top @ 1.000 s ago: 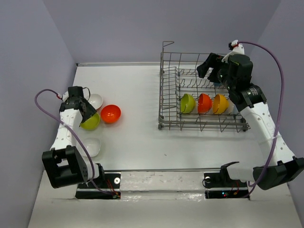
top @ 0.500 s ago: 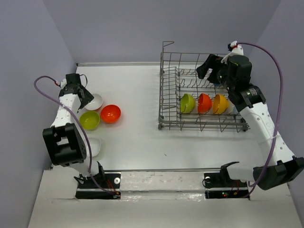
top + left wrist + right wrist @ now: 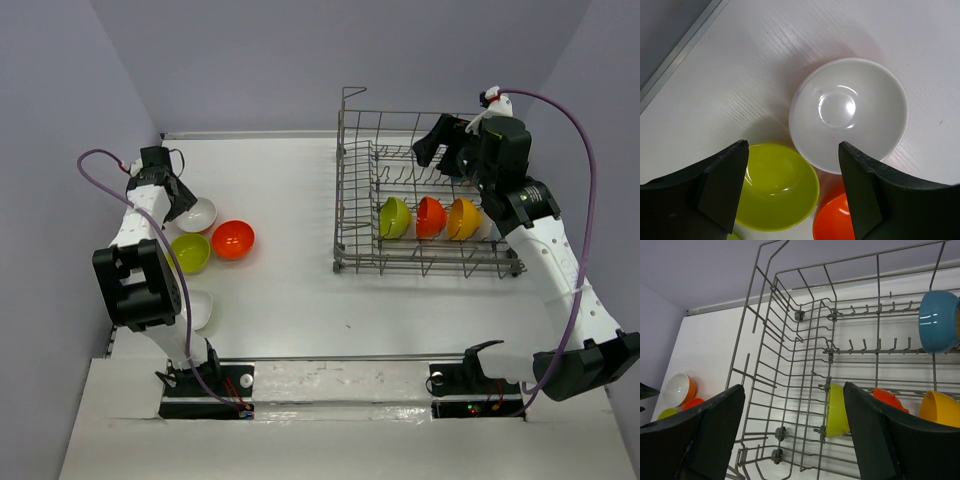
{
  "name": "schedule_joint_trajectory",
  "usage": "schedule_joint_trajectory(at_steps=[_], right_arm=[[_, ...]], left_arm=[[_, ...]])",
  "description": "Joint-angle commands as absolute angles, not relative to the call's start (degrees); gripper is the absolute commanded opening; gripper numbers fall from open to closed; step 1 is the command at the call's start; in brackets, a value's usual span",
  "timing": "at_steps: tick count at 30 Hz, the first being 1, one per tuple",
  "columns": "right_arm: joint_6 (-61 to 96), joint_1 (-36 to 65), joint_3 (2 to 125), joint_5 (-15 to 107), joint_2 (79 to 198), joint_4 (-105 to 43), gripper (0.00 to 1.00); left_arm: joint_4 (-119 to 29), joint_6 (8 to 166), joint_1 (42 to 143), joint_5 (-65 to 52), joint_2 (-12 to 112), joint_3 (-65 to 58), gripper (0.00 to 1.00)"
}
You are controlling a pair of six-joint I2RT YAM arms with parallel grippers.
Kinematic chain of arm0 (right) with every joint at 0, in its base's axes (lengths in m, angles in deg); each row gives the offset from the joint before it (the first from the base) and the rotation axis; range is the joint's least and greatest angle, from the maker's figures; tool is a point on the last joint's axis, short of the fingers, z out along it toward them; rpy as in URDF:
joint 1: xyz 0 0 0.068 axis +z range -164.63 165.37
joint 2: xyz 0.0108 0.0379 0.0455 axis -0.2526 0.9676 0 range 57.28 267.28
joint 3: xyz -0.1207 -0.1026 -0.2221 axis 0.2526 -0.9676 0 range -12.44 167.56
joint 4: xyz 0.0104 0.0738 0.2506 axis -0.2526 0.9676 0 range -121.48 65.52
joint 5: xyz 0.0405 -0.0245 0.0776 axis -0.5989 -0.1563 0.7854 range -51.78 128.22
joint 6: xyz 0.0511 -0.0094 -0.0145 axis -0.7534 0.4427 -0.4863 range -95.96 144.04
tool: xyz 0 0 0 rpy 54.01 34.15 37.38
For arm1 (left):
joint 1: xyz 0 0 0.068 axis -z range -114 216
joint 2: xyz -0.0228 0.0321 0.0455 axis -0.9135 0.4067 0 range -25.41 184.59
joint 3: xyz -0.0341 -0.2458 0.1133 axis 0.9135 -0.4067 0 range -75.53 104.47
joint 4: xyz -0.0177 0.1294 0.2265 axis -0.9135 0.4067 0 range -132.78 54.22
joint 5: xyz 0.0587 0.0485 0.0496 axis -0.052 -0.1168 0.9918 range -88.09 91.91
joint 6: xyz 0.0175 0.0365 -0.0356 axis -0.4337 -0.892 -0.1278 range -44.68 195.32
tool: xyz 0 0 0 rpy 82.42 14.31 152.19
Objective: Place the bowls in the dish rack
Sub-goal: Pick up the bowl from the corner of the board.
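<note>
The dish rack sits in the upper right of the top view, its long axis running left to right across the frame. It is a grey wire basket with tall grid sides and rows of upright tines. In its near row three glossy bowls stand on edge side by side: a racked green bowl, a racked red bowl and a racked yellow bowl. The right wrist view also shows a blue bowl on edge in a farther row. At the left of the top view four bowls rest on the table, mouths up: a white bowl, a loose green bowl just below it, a loose red bowl beside both, and a second white bowl lower down, partly hidden by the arm. The left gripper hangs spread over the white bowl's edge, gripping nothing. The right gripper hangs spread above the rack, empty.
</note>
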State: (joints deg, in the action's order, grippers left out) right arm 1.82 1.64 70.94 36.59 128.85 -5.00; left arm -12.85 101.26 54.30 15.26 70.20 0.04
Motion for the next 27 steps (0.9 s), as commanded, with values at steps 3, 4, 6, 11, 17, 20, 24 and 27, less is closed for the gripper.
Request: schedule_joint_trajectory(at_steps=[3,4,6,11,17,20,24,27], right_arm=[[2.7,2.2,70.4,37.6,127.2,-7.8,0.85],[2.6,2.2,70.5,37.7,127.4,-7.9,0.85],[2.6,2.2,70.5,37.7,127.6,-7.9,0.85],[2.7,2.2,70.5,37.7,127.9,-7.8,0.85],[2.7,2.2,70.5,37.7,127.9,-7.8,0.85],[2.8,2.2,70.6,37.7,128.0,-7.8,0.85],[2.9,2.2,70.4,37.7,128.1,-7.9,0.85],[2.9,2.2,70.5,37.7,128.1,-7.9,0.85]], left_arm=[[-13.2,100.0,54.1,15.0,70.8,1.0,0.80],[-13.3,100.0,54.4,14.3,70.0,0.6,0.80],[-13.4,99.7,54.9,13.8,68.9,0.2,0.80],[-12.7,98.4,55.9,14.3,67.8,-0.1,0.80],[-12.5,97.3,56.8,14.7,67.3,-0.8,0.79],[-12.0,96.9,58.3,14.4,66.4,-0.9,0.79],[-10.8,96.9,60.3,13.8,65.2,-1.5,0.77],[-10.6,97.4,63.5,12.7,62.1,-3.4,0.76]])
